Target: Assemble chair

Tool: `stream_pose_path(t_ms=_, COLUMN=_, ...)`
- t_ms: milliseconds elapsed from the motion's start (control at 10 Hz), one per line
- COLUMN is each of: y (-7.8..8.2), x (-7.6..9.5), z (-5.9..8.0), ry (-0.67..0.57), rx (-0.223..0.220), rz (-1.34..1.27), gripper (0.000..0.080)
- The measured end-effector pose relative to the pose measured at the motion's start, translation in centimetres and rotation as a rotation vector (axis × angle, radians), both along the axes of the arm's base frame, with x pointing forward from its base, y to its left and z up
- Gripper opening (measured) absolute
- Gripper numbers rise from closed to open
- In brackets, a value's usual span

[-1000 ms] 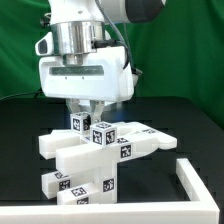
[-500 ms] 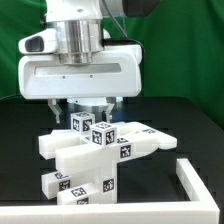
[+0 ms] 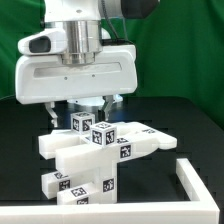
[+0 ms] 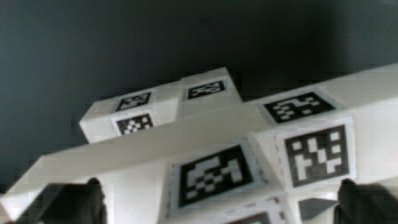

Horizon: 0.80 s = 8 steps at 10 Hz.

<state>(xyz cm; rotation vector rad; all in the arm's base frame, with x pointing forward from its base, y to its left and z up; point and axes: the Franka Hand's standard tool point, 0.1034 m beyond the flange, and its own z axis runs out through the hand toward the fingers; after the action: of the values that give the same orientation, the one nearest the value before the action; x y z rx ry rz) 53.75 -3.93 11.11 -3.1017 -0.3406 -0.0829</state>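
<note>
So, from the exterior view I see the chair (image 3: 100, 150) sitting in the middle of my black table (image 3: 190, 125), with many white pieces already joined. A flat slab lies across, thick blocks stick out toward the exterior view's left, and small tagged blocks (image 3: 95, 128) stand on top. My gripper (image 3: 84, 112) hangs just above those top blocks, with its fingers spread wide and nothing gripped between them. A white frame (image 3: 195, 180) lies at the exterior view's right, apart from the chair.

Next, the wrist view looks down on the tagged blocks (image 4: 169, 105) and the slab (image 4: 231, 165). My two dark fingertips (image 4: 71, 200) show at the edge, far apart, and hold nothing.

I think most of the building is done. I cannot see any loose pieces waiting, so I cannot tell what is left.
</note>
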Motion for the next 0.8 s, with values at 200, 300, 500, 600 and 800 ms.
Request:
stream_pose_path(t_ms=200, y=-0.02, x=-0.02, z=-0.04, ry=0.001, rx=0.002, rz=-0.023, gripper=0.0442)
stream_pose_path(t_ms=300, y=-0.01, x=-0.03, z=-0.06, ry=0.003, rx=0.006, rz=-0.099, gripper=0.0302)
stream_pose_path(t_ms=500, y=0.01, x=-0.02, z=-0.07, ry=0.007, rx=0.015, rz=-0.258, gripper=0.0282)
stream_pose_path(t_ms=600, y=0.05, x=0.03, z=-0.06, ry=0.007, rx=0.021, rz=-0.352, gripper=0.0282)
stream_pose_path(t_ms=800, y=0.05, x=0.28, z=-0.07, ry=0.023, rx=0.041, rz=-0.707, gripper=0.0282)
